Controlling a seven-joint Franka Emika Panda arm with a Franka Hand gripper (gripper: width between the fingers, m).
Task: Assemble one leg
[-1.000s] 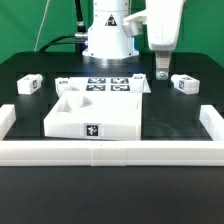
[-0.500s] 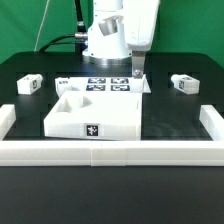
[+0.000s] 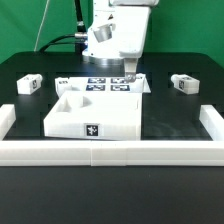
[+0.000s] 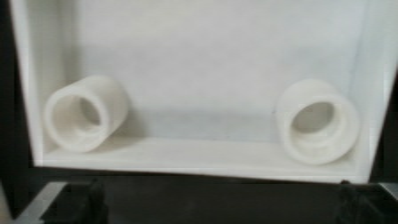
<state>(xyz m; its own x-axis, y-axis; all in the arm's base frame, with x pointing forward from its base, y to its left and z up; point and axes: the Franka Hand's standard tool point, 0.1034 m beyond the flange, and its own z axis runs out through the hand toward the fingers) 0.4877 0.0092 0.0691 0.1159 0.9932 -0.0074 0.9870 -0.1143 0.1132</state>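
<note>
The claw (image 3: 130, 70), wide and empty, hangs above the panel (image 3: 112, 118), well apart from the leg (image 3: 183, 83).

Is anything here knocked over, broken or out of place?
Nothing stands out. The white panel sits flat and square inside the border rail. One leg lies loose at the exterior view's left and another leg at its right, and two more just behind the panel. No damage or spill shows.

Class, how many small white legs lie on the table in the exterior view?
4: one leg at the exterior view's left, another leg at its right, and two just behind the panel. Others may hide behind the arm.
</note>
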